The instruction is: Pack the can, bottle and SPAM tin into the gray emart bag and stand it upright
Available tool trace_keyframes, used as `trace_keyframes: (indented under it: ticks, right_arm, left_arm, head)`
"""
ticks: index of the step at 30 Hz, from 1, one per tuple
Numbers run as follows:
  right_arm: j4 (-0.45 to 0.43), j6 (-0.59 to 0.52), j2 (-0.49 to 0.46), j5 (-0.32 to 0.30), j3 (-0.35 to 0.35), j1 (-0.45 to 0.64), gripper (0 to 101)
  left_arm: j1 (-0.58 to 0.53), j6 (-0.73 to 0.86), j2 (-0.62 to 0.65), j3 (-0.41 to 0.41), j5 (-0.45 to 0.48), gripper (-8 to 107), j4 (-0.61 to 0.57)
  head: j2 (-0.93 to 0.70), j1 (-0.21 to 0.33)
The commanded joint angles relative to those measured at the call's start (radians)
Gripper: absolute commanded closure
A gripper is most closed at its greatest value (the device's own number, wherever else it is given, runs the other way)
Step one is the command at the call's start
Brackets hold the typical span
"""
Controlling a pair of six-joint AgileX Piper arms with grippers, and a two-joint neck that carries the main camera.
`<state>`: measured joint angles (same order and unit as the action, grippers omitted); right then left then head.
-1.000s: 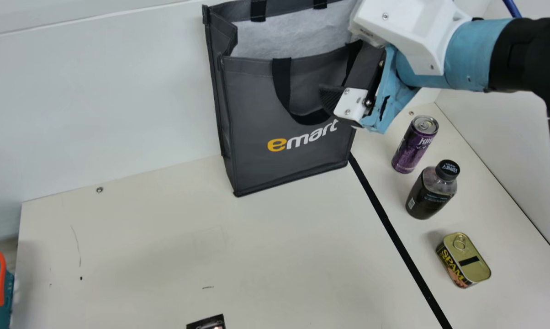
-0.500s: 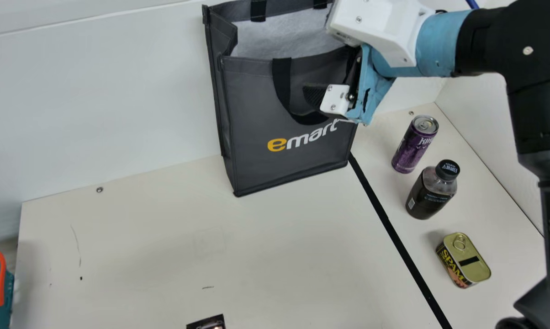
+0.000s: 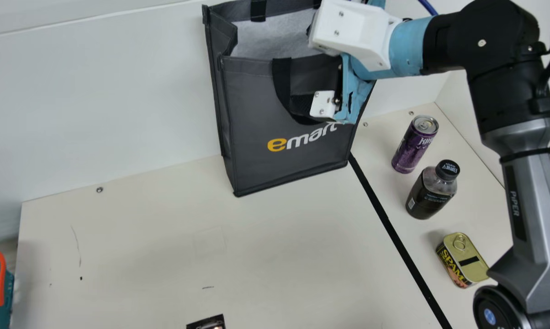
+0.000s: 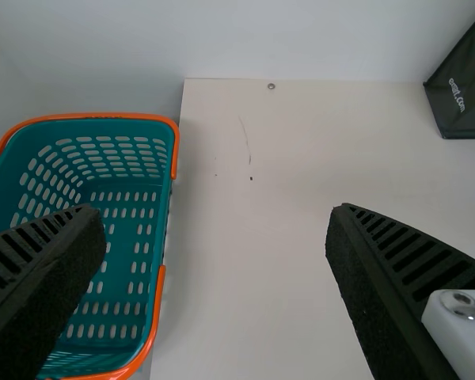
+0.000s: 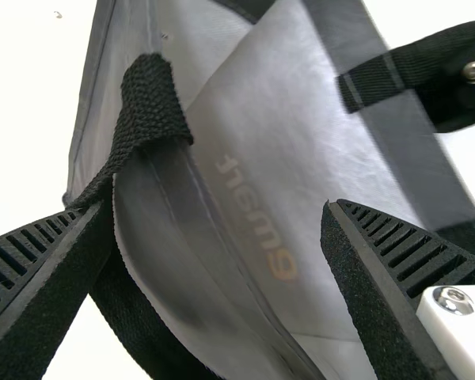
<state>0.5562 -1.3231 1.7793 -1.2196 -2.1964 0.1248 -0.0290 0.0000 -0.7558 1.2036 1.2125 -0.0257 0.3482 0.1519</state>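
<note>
Right pincer [image 3: 308, 101]: up at the front of the gray emart bag [image 3: 288, 160], near its rim, beside the hanging strap [image 3: 282, 82]. In the right wrist view the fingers of this pincer [image 5: 218, 210] are well apart, bag fabric and strap [image 5: 154, 103] showing between them, strap looks right up against one finger. Not clamped on anything; can't tell if the fabric touches the other finger.

Bag stands upright on the worktop [image 3: 142, 246], mouth gaping, below and around my right pincer.

Can, bottle, SPAM tin all outside the bag, to the right of and lower than that pincer in the main view, past the black tape [image 3: 396, 237]. Can [image 3: 414, 144] upright, closest to it; bottle [image 3: 430, 196] upright, next one out, cap on; SPAM tin [image 3: 467, 260] farthest of the three, ring-pull side up.

Left pincer [image 4: 214, 218]: fingers spread wide, nothing held, over bare worktop and part of the teal basket [image 4: 174, 158], which lies beyond one finger. Bag corner well off past the other finger.
</note>
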Motion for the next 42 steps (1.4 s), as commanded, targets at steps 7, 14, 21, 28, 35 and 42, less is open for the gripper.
trace_keyframes:
  ticks: [7, 14, 21, 28, 35, 42]
  right_arm:
    - [0.013, -0.040, 0.036, 0.000, 0.016, -0.006, 6]
    - [0.033, -0.067, 0.055, 0.000, 0.028, -0.007, 46]
    - [0.053, -0.096, 0.056, 0.000, 0.049, -0.006, 93]
    - [0.062, -0.111, 0.039, 0.000, 0.074, -0.007, 101]
    - [0.062, -0.099, 0.001, 0.000, 0.089, -0.012, 101]
    - [0.048, -0.071, -0.054, 0.000, 0.104, -0.025, 101]
  left_arm:
    - [0.000, 0.000, 0.000, 0.000, 0.000, 9, 0.000]
    - [0.000, 0.000, 0.000, 0.000, 0.000, 9, 0.000]
    - [0.000, 0.000, 0.000, 0.000, 0.000, 9, 0.000]
    - [0.000, 0.000, 0.000, 0.000, 0.000, 9, 0.000]
    - [0.000, 0.000, 0.000, 0.000, 0.000, 9, 0.000]
    - [0.000, 0.000, 0.000, 0.000, 0.000, 9, 0.000]
  head:
    - [0.001, 0.023]
    - [0.001, 0.023]
    - [0.001, 0.023]
    - [0.001, 0.023]
    - [0.001, 0.023]
    - [0.001, 0.023]
